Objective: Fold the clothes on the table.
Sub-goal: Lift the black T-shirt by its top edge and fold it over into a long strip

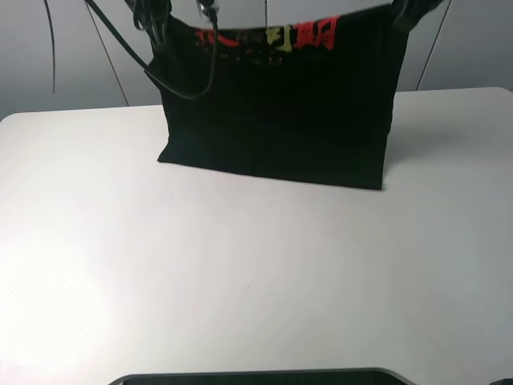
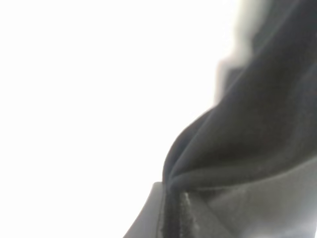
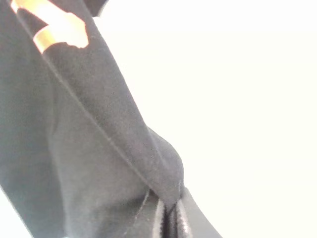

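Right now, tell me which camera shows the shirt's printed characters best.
Exterior high: red and yellow characters run across the T-shirt. Right wrist catches only one blurred yellowish scrap; left wrist shows just plain black cloth.

1 T-shirt hangs over the desk's far middle; its lower edge rests on the desk.

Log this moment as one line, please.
left gripper: shut on shirt | right gripper: shut on shirt | shirt: held up, hem on table

The shirt is soft, matt black cloth with a fine, slightly fuzzy surface. The table is smooth, white and faintly glossy.
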### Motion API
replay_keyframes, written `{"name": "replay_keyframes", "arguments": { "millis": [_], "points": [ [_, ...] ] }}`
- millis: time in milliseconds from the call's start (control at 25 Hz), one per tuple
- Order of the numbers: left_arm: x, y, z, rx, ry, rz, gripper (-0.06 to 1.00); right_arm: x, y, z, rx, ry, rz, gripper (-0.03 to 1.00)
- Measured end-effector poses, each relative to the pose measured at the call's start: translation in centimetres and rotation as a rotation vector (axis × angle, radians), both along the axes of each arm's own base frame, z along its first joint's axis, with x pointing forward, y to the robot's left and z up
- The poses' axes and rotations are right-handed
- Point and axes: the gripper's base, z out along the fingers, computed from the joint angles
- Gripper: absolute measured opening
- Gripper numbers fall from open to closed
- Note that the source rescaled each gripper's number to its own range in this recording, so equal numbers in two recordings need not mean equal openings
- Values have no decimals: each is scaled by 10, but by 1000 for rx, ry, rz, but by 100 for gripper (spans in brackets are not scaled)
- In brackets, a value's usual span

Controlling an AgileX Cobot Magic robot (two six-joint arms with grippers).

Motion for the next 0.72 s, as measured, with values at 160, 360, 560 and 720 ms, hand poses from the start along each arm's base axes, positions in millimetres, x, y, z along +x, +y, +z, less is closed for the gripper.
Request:
{"name": "replay_keyframes", "arguments": {
  "millis": [160,360,560,720],
  "points": [
    [-18,17,73,-73,-103,42,2,-7,-1,56,23,-62,-10,0],
    [-57,33,89,-44,140,28,2,-26,2,57,71,105,3,0],
    [-87,33,37,4,398,21,2,-41,15,20,223,316,29,0],
    [-134,47,-33,187,629,16,2,-70,17,-56,246,600,58,0]
  ]
}}
